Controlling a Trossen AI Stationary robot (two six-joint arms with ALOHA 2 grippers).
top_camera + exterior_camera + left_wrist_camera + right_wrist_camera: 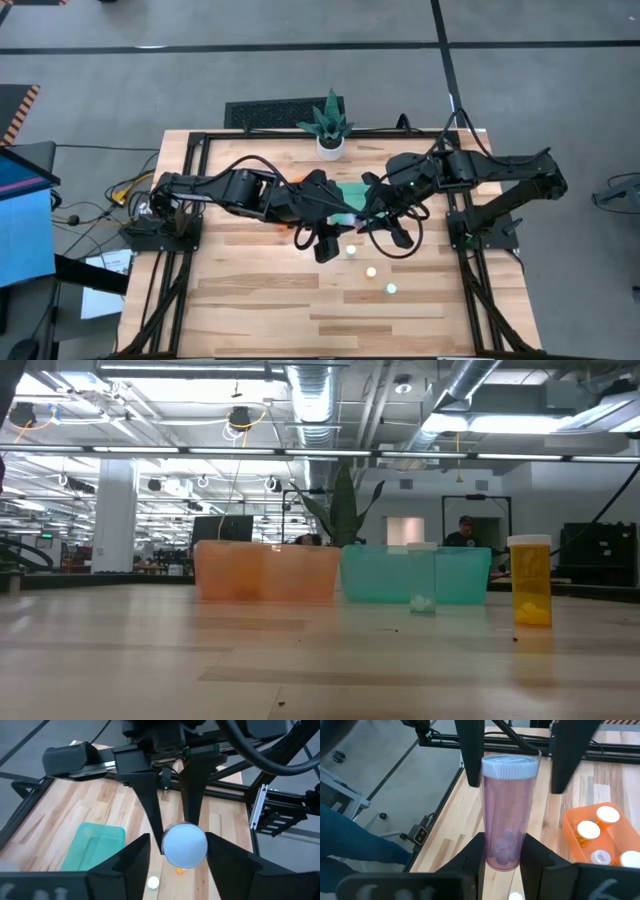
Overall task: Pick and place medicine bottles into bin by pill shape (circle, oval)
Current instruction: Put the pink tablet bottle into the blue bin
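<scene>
Both arms meet above the middle of the worktop [250, 300]. The right pincer [504, 851] pinches the base of a clear purple-tinted bottle [508, 815] (white cap, pills at its bottom), held in the air. The left pincer [175, 851] has its fingers on either side of that bottle's cap, though contact cannot be told. The orange bin [600, 837] holds four capped bottles; the teal bin [95, 845] lies beside it.

A purple bottle [506, 825] with white cap, orange bin [265, 571], teal bin [415, 573], yellow bottle [531, 582]

Orange bin [283, 222] under the arms
</scene>
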